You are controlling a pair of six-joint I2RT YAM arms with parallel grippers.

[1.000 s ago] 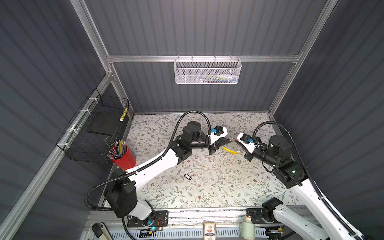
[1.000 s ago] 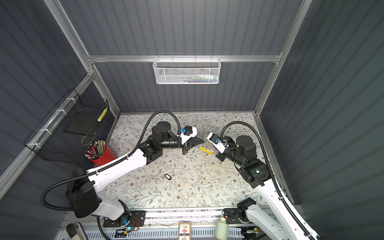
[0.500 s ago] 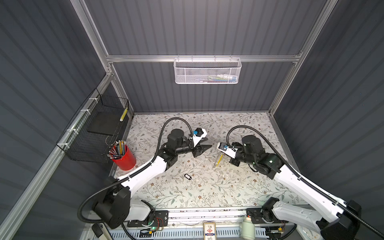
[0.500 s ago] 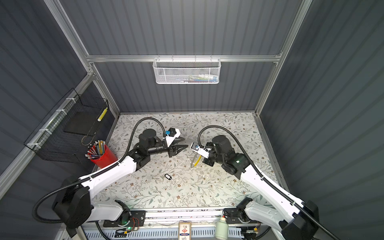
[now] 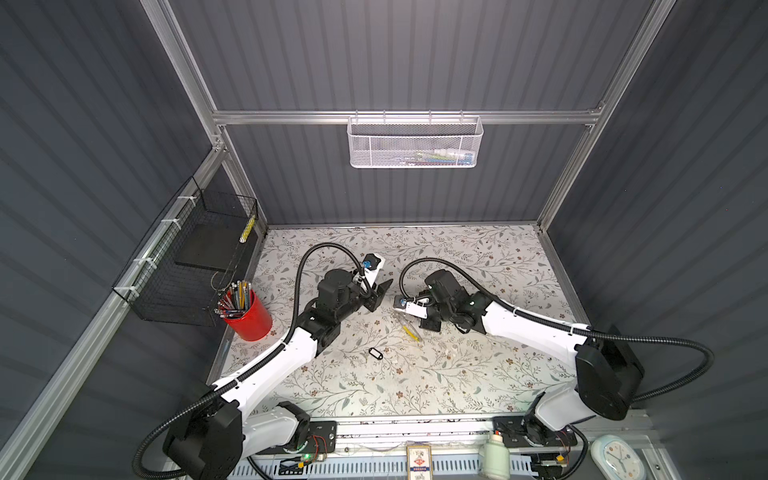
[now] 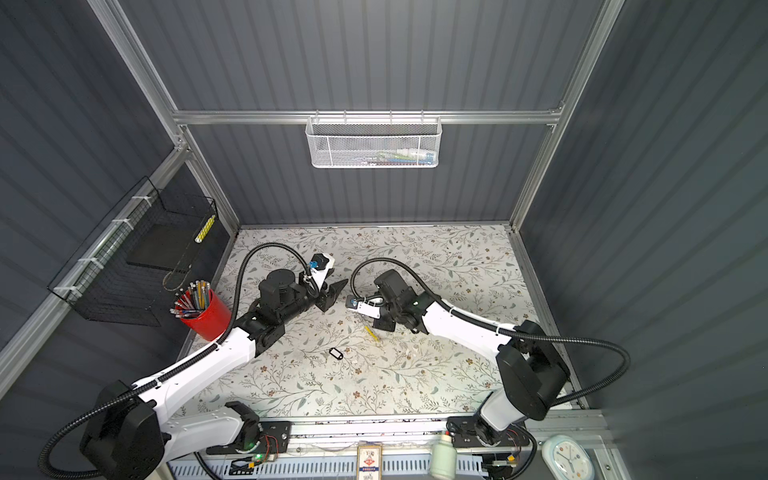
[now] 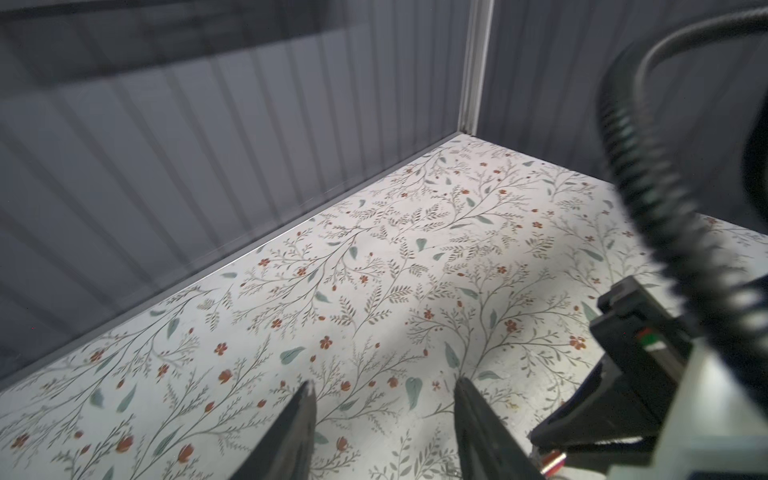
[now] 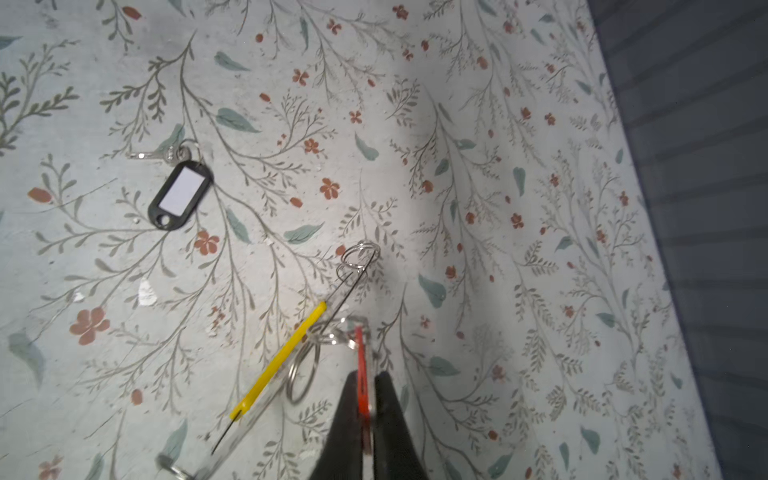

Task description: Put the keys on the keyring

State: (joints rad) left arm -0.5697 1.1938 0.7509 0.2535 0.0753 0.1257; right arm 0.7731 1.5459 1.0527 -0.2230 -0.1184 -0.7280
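black key tag flat, well apart from orange-red tag edge-on beside keyring with yellow segment

Matt printed floral sheet on the tabletop, faintly scuffed. Right wrist view: black tag, glossy plastic with a white paper-like insert; its key, bright metal. The keyring is thin metal wire; yellow segment, smooth plastic. Orange-red tag, plastic. Split ring, shiny metal.
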